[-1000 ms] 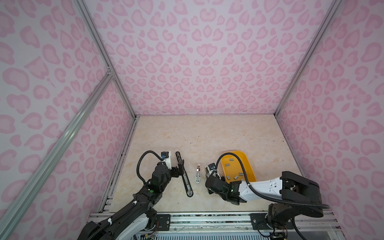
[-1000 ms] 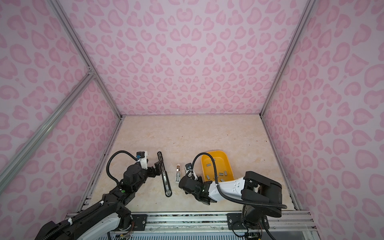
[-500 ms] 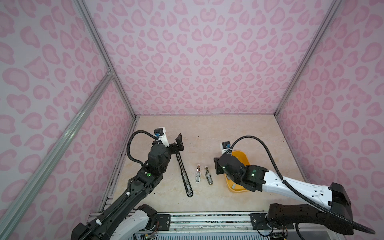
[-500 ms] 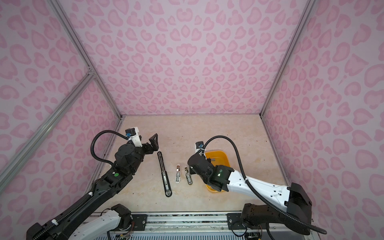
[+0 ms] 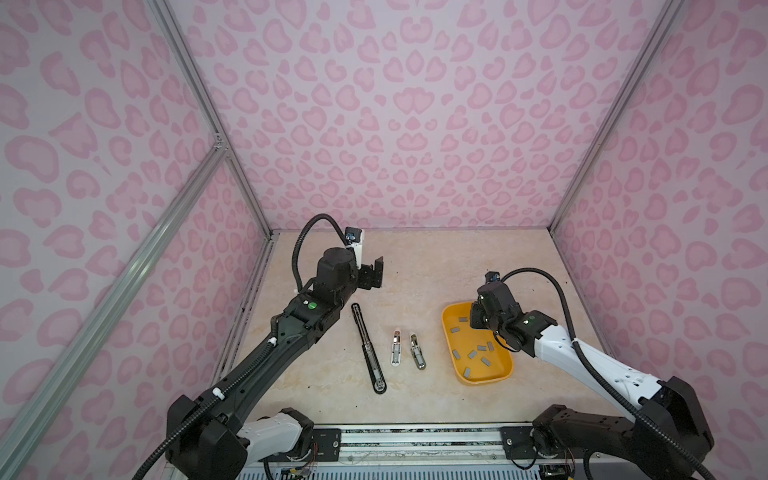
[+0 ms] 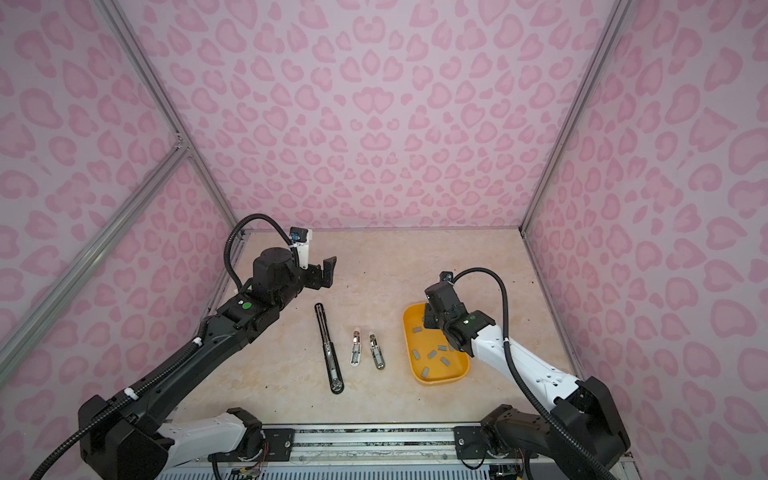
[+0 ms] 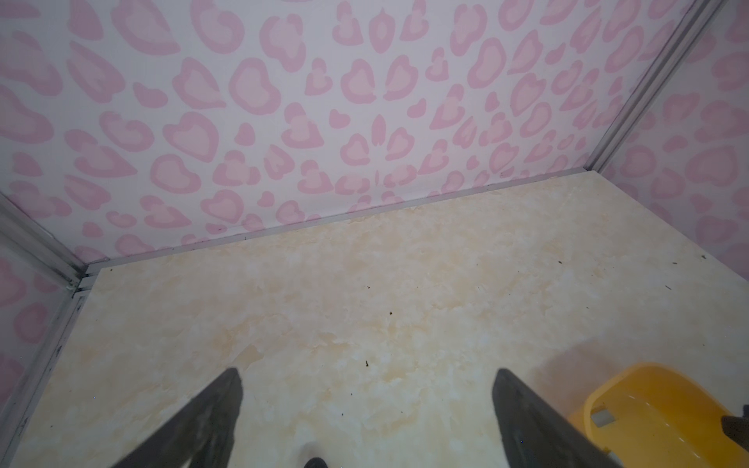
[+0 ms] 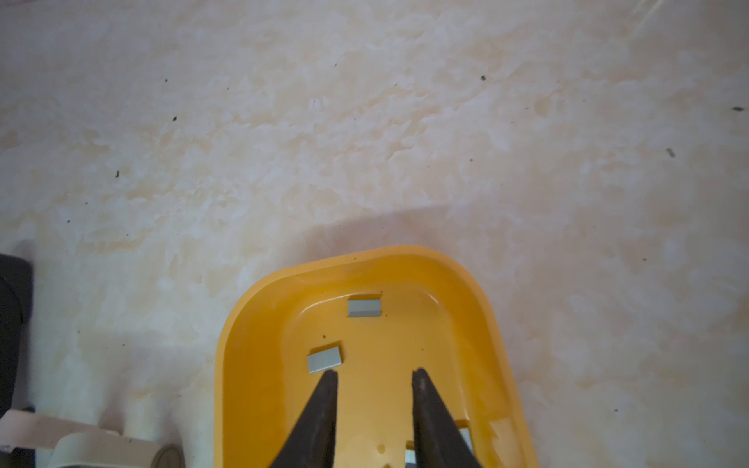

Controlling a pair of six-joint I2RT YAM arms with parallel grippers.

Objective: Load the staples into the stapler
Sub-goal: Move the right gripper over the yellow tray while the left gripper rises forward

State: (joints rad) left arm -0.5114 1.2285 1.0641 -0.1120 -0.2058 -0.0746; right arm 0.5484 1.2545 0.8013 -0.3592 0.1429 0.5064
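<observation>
**Q:** What was the condition of the left side?

**A:** The left arm hung above the far left part of the tabletop. The left jaws were spread wide and held nothing.

**Q:** What lay between the two arms?

**A:** Three items lay flat near the middle, side by side and not touching. From the left they were a long black stapler, a pale small stapler and a grey small stapler.

**Q:** Where were the staples?

**A:** The staples lay scattered as short grey strips inside the yellow tray. The tray stood to the right of the staplers.

**Q:** What was the condition of the right side?

**A:** The right arm reached over the far end of the tray. In the wrist view, the right jaws stood slightly apart above the tray floor and pinched nothing. One staple lay just beside a jaw tip. Another staple lay further ahead.
</observation>
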